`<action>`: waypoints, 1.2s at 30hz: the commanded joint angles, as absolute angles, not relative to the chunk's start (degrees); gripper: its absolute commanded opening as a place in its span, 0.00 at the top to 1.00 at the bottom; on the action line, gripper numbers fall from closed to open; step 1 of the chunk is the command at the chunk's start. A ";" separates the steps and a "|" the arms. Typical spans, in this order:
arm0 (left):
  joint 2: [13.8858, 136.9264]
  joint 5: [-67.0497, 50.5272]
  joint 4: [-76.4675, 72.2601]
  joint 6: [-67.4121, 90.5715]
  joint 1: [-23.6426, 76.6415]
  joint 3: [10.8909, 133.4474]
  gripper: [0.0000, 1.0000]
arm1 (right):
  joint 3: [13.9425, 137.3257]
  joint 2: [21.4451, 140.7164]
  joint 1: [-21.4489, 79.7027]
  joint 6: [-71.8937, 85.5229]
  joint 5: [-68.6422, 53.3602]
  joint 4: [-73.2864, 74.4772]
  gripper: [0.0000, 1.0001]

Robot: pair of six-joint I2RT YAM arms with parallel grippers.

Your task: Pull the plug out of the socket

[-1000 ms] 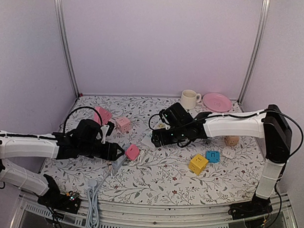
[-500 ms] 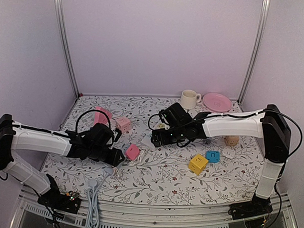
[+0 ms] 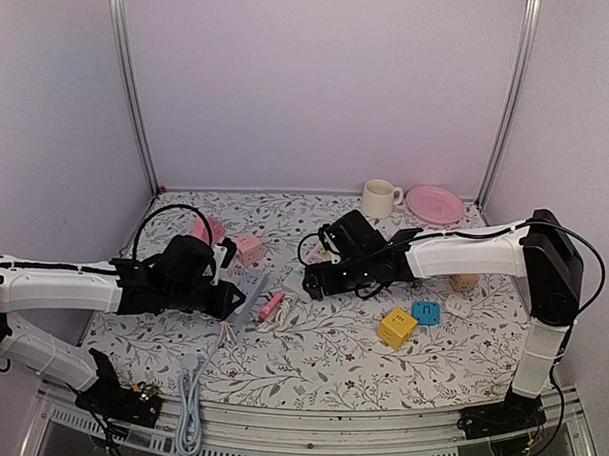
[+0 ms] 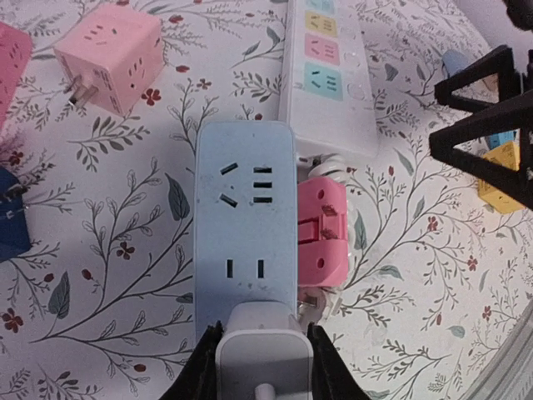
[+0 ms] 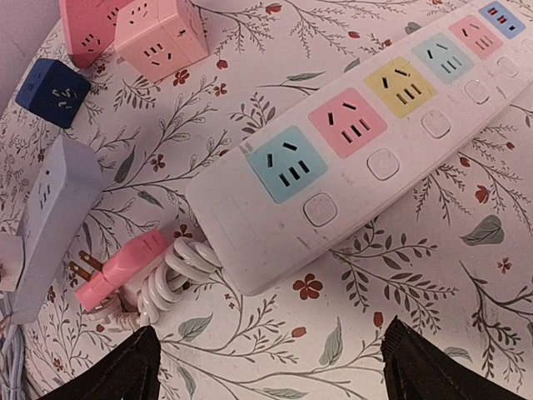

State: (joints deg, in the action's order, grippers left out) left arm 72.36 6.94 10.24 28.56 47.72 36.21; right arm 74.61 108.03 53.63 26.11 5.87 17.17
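Fig. Bystander items on the floral cloth [image 3: 320, 364], as I view them remotely.
At the back I see a cream mug [image 3: 381, 199] beside a pink plate [image 3: 434, 204]. To the right, a yellow cube [image 3: 396, 327], a blue cube [image 3: 426, 312] and a white adapter [image 3: 458, 305] lie near one another, and behind them is a tan lump [image 3: 464, 283] I cannot identify. In the middle lies a white strip [image 5: 350, 142] with coloured outlets, with a pink plug [image 5: 125, 267] and its coiled cord [image 5: 166, 275] at its end. To the left I see a pink cube [image 5: 160, 37], a pink block [image 5: 83, 29] and a navy cube [image 5: 52, 92].
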 commanded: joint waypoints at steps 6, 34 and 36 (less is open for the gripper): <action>67.91 4.96 0.13 26.32 48.32 36.03 0.95 | 71.17 102.39 54.07 26.54 0.91 9.24 0.07; 82.01 -2.66 -22.11 24.72 54.62 45.16 0.98 | 61.02 93.46 53.97 44.64 -1.58 -7.09 0.24; 83.32 -0.45 -21.30 24.41 55.58 46.77 0.98 | 60.49 93.24 53.90 45.56 -1.34 -7.10 0.31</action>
State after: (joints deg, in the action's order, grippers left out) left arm 81.56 -4.78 -17.34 26.63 53.21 42.78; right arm 61.76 95.00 53.67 41.98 -2.98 -7.11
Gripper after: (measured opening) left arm 0.258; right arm 0.737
